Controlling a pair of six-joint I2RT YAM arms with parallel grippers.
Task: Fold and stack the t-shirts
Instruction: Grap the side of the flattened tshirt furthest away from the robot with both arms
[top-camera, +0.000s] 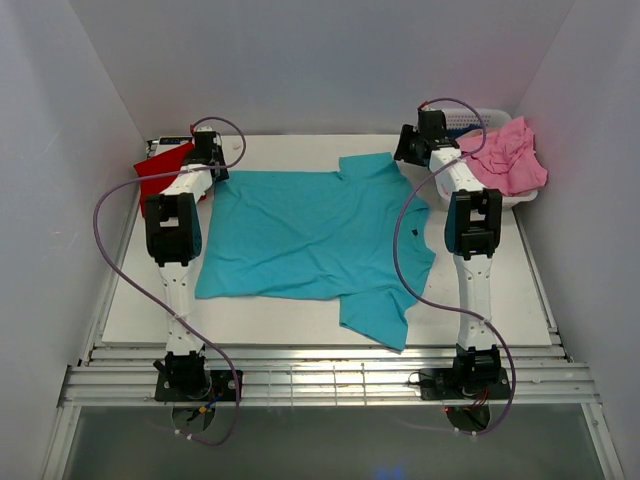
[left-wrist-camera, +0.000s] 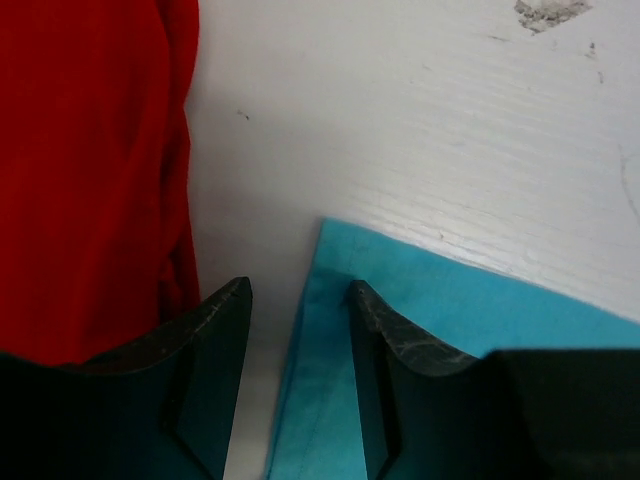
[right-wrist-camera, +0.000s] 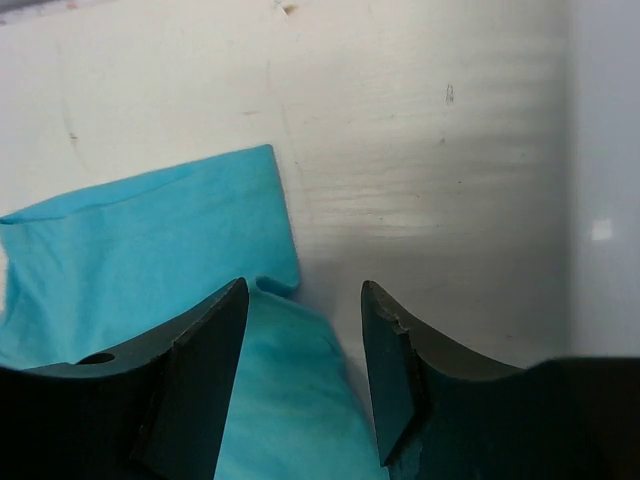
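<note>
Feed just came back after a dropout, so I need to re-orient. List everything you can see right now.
teal t-shirt: one, teal, spread flat across the middle of the table
red t-shirt: one, red, far left corner
pink shirts: a heap, count unclear, pink, in the basket
basket: one, white, far right corner
table: one, white, under everything
arms: two, black and white, left arm and right arm
cables: purple, looping beside each arm
left claw: open, over the teal t-shirt's far left corner
right claw: open, over its far sleeve
</note>
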